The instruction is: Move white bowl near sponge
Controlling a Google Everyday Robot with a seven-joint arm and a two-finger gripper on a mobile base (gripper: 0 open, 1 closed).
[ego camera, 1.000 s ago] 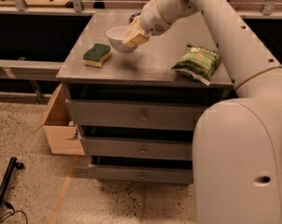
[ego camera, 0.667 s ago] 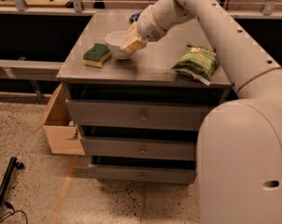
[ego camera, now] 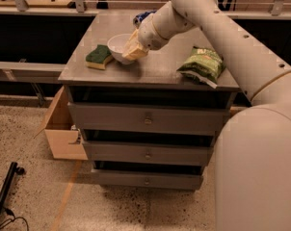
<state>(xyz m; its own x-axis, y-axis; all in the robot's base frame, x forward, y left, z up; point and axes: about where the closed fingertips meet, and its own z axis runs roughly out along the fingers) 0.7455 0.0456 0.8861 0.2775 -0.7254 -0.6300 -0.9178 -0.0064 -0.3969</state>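
The white bowl [ego camera: 117, 45] is on the grey cabinet top [ego camera: 155, 71], tilted, its left side close to or touching the sponge [ego camera: 99, 57]. The sponge has a dark green top over yellow foam and lies near the top's front left corner. My gripper [ego camera: 132, 50] reaches in from the right and its cream fingers [ego camera: 134, 44] are opening at the bowl's right rim. The bowl's base is hidden behind its own side and the fingers.
A green crinkled snack bag [ego camera: 202, 65] lies at the front right of the top. A blue object [ego camera: 141, 17] sits at the back behind my arm. The cabinet has drawers [ego camera: 145, 120] below. An open cardboard box [ego camera: 63, 129] stands on the floor at the left.
My gripper has moved the bowl a little left and toward the front, closer to the sponge. The sponge and the snack bag have not moved.
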